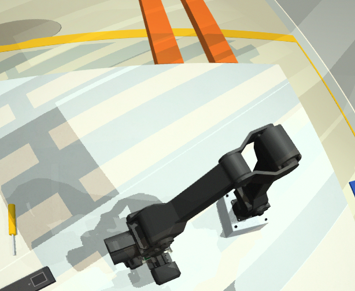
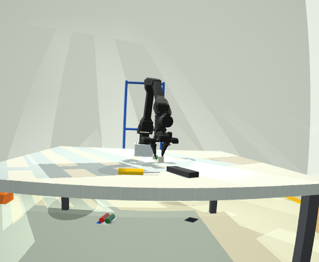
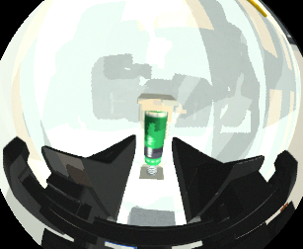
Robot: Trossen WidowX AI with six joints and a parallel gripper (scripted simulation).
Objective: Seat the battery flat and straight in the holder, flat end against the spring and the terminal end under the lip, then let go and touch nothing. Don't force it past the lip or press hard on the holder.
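Well, going left to right across the top view, a yellow-handled screwdriver lies on the bench, its metal shaft towards the near side. Next, just beyond the screwdriver's tip, comes a long black box, partly cut off by the picture edge.

Further right is the claw, pointing down and partly open; it has hold of nothing. In the wrist view the green battery lies between its two fingers, with a gap showing on either side. The battery is in the pale holder, lined up lengthwise, one end at the coiled spring and the other by the raised end wall. Whether it lies fully flat, or right under the lip, I cannot tell.

Right of that, the black arm reaches back to its light metal base.
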